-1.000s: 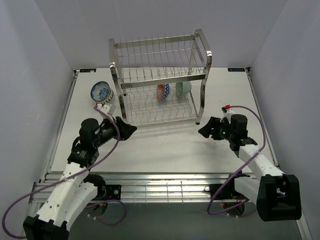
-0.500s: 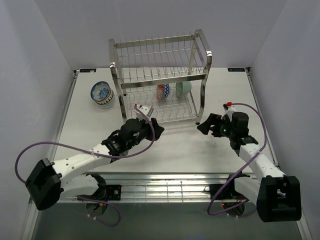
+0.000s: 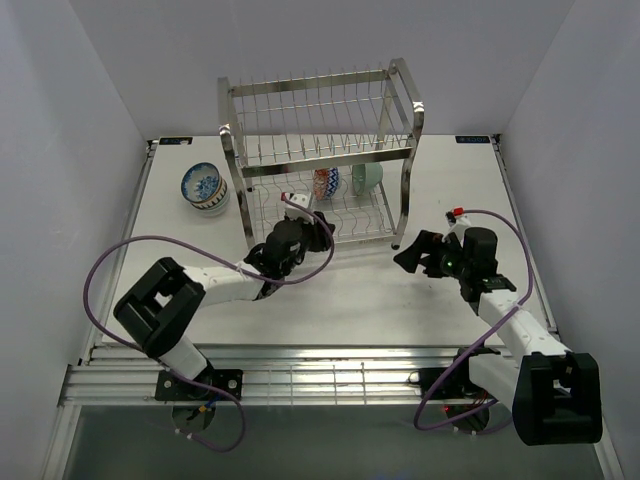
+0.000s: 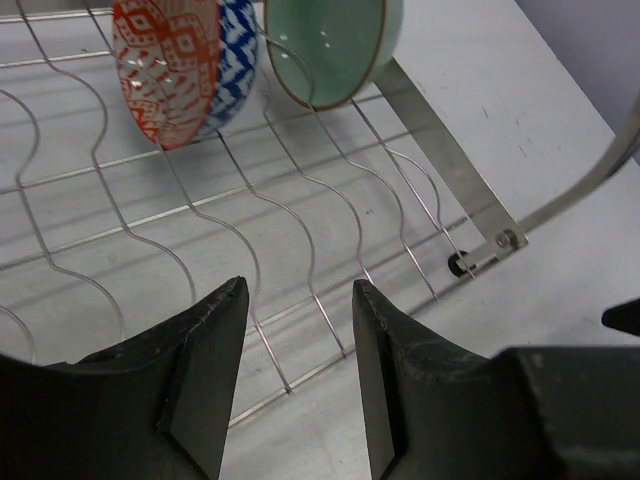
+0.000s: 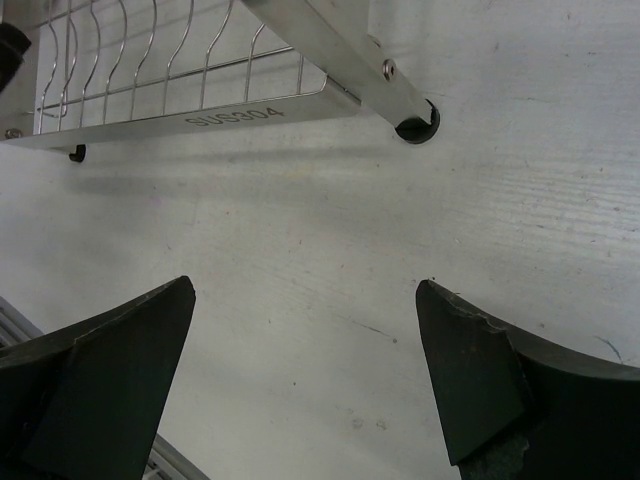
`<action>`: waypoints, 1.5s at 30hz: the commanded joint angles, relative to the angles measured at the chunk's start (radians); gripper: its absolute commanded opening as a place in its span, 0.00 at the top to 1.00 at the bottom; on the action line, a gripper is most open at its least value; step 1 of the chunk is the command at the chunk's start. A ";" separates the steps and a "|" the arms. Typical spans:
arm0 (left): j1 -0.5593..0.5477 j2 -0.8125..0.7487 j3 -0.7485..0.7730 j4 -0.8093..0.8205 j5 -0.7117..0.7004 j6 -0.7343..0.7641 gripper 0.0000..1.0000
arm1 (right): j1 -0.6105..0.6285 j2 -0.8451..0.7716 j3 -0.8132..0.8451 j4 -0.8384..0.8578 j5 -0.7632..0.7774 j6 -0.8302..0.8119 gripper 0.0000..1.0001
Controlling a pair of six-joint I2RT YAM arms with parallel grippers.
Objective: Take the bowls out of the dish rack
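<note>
Between wavy steel wires of the dish rack stand two glossy bowls.

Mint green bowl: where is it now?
Top view: the mint green bowl stands on edge in the dish rack's lower tier, right of the red-blue patterned bowl.

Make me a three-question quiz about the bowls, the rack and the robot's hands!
1. Where is the mint green bowl?
A) dish rack, lower tier
B) rack's top tier
C) on the table

2. How many bowls stand in the rack?
A) none
B) two
C) four

3. The right gripper is:
A) holding a bowl
B) shut tight
C) open and empty

Answers:
1 A, it stands in the lower wires beside the red-blue bowl.
2 B, only those two are inside.
3 C, its jaws stand wide apart with only bare table between them.
</note>
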 commanded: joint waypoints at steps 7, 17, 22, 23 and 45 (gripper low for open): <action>0.127 0.091 0.111 0.127 0.139 0.026 0.43 | -0.006 0.074 -0.013 0.093 -0.071 0.015 0.03; 0.198 0.235 0.201 0.242 0.263 -0.051 0.43 | -0.006 0.063 -0.024 0.096 -0.062 0.001 0.03; 0.218 0.290 0.275 0.242 0.313 -0.058 0.42 | -0.006 0.074 -0.027 0.105 -0.074 0.000 0.03; 0.224 0.306 0.283 0.241 0.321 -0.062 0.42 | -0.006 0.074 -0.027 0.107 -0.074 -0.002 0.03; 0.239 0.419 0.471 0.026 0.222 -0.078 0.46 | -0.006 0.085 -0.036 0.121 -0.072 -0.006 0.03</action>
